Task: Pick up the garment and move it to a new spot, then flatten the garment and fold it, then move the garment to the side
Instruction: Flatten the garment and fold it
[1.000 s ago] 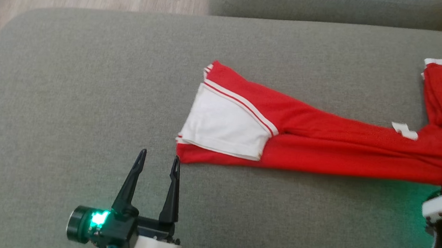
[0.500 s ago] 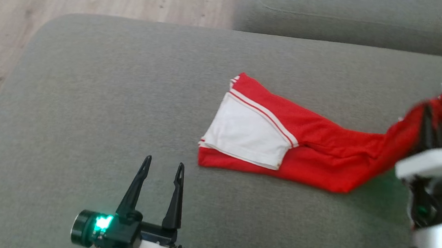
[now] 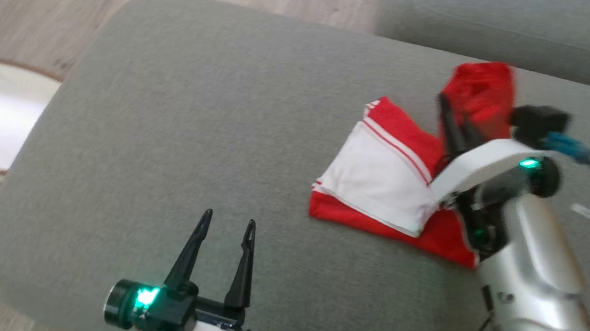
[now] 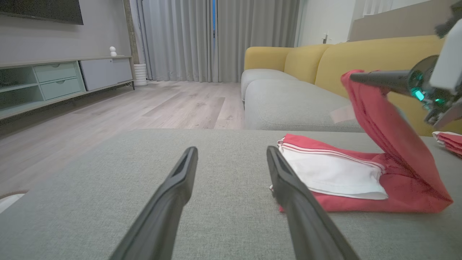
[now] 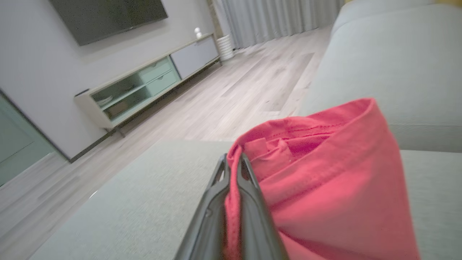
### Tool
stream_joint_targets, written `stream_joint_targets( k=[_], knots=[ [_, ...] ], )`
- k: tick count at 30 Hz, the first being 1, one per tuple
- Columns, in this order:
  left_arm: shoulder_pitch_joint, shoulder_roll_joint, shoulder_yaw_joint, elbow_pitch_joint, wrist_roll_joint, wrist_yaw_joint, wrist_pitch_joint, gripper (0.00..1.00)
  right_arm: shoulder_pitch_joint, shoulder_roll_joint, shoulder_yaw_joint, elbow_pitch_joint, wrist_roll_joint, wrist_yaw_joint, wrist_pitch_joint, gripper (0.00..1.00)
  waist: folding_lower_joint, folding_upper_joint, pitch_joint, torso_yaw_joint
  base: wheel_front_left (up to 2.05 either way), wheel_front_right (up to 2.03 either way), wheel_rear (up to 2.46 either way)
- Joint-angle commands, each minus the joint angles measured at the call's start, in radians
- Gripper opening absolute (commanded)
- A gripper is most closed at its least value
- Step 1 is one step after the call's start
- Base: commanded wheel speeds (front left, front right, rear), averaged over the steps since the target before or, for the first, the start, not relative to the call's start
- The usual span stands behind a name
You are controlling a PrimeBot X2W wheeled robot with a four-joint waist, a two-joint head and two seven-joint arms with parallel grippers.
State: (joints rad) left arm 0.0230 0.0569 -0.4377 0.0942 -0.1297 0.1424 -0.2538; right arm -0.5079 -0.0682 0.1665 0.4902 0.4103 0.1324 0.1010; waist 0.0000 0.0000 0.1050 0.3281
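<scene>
Since a second ago, the right hand (image 5: 232, 162) has swung the red end of the garment (image 3: 384, 167) up and over its white-panelled part, which lies flat on the right side of the cushion (image 3: 200, 100) — fingers pinching the cloth. Near the front edge the left hand (image 3: 230, 218) hovers spread and empty, broad bare cushion beside it — the right arm (image 3: 530, 257) hides the garment's near corner.
</scene>
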Motion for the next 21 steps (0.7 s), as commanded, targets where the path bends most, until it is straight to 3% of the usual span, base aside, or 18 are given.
stream_joint_targets(
  k=[1, 8, 9, 10, 11, 16, 21],
  knots=[
    [-0.05, -0.006, 0.016, -0.028, -0.01, 0.008, -0.008, 1.0, -0.057, 0.017, 0.053, -0.001, 0.01, -0.002, 0.001, 0.0, 0.0, 0.0, 0.021, 0.034, 0.0, 0.0, 0.0],
    [-0.081, -0.006, -0.014, -0.028, -0.04, 0.024, -0.008, 1.0, -0.128, 0.018, 0.248, 0.206, 0.056, -0.002, -0.016, 0.0, 0.0, 0.0, 0.052, 0.096, 0.0, 0.0, 0.0],
    [-0.083, -0.006, -0.016, -0.026, -0.043, 0.026, -0.008, 1.0, -0.136, 0.018, 0.272, 0.229, 0.066, -0.002, -0.024, 0.19, 0.0, 0.0, 0.053, 0.099, 0.0, 0.0, 0.0],
    [-0.084, -0.006, -0.017, -0.025, -0.045, 0.028, -0.008, 1.0, -0.143, 0.018, 0.294, 0.247, 0.077, -0.002, -0.035, 0.63, 0.0, 0.0, 0.053, 0.1, 0.0, 0.0, 0.0],
    [-0.085, -0.007, -0.017, -0.024, -0.047, 0.031, -0.008, 1.0, -0.149, 0.018, 0.311, 0.259, 0.094, -0.002, -0.051, 1.0, 0.0, 0.0, 0.051, 0.1, 0.0, 0.0, 0.0],
    [-0.078, -0.007, -0.008, -0.021, -0.049, 0.042, -0.008, 1.0, -0.16, 0.018, 0.374, 0.266, 0.159, -0.002, -0.144, 1.0, 0.0, 0.0, 0.033, 0.074, 0.0, 0.0, 0.0],
    [-0.05, -0.007, 0.031, -0.022, -0.046, 0.048, -0.008, 1.0, -0.139, 0.018, 0.378, 0.235, 0.174, -0.002, -0.314, 1.0, 0.0, 0.0, -0.022, -0.013, 0.0, 0.0, 0.0]
  ],
)
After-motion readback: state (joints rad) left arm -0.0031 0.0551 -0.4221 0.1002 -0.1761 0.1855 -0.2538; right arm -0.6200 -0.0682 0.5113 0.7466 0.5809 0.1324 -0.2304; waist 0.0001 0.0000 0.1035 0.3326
